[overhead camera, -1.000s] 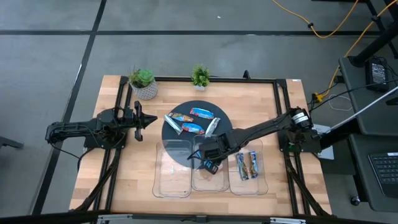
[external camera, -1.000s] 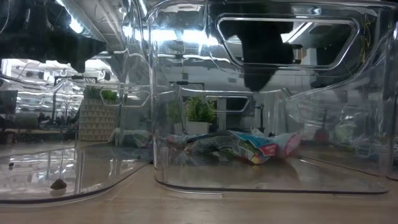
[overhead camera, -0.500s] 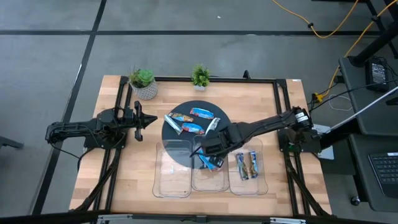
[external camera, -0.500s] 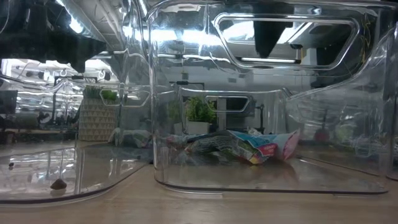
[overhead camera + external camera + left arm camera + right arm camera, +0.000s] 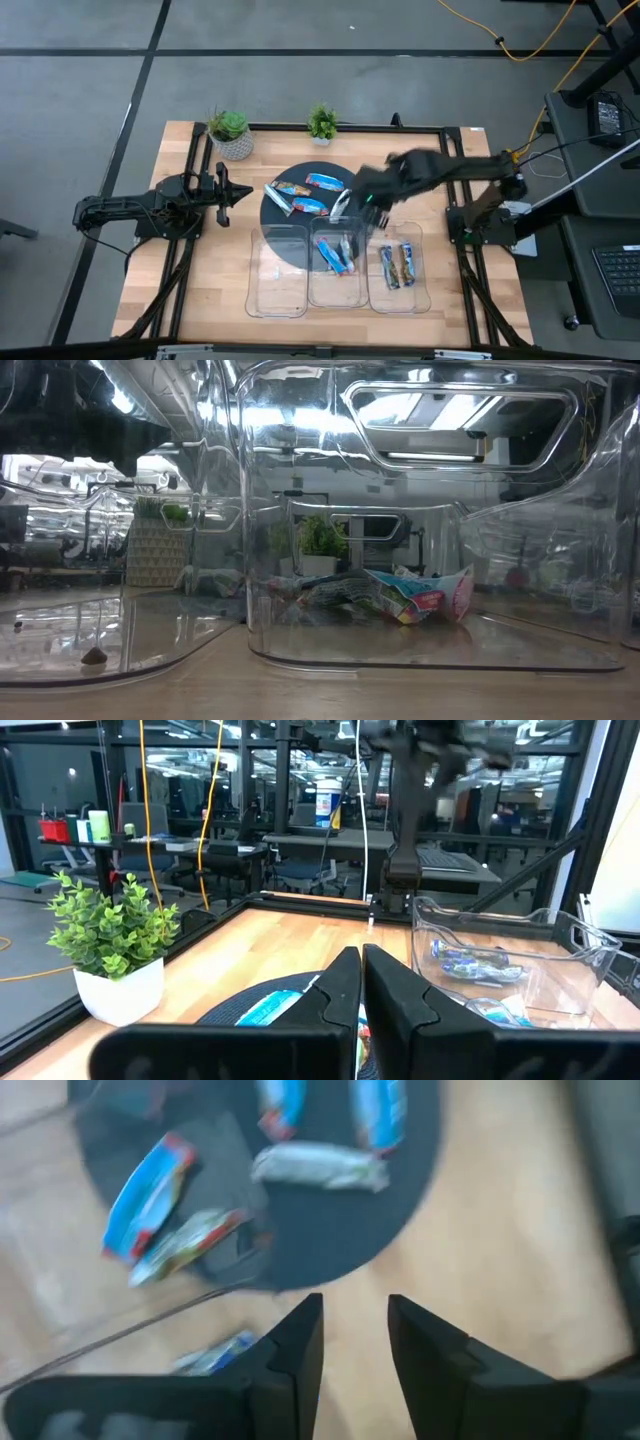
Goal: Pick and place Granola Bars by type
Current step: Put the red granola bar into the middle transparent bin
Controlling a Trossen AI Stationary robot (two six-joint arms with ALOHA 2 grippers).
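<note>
Several granola bars lie flat on a round dark plate: blue ones, a brownish one and a silvery one. One blue bar and one silvery bar lie in the middle clear tray, and two bars lie in the right tray. My right gripper hovers open and empty above the plate's right edge, blurred by motion. My left gripper waits shut by the plate's left edge, holding nothing.
The left clear tray holds no bars. Two small potted plants stand near the far edge. A black frame runs around the wooden tabletop. Bare wood lies right of the plate, toward the far right corner.
My right gripper has risen out of the middle tray and swung toward the far edge, ending above the plate's right side. The blue bar it carried stays behind in the middle tray, lying beside the one other bar there.
</note>
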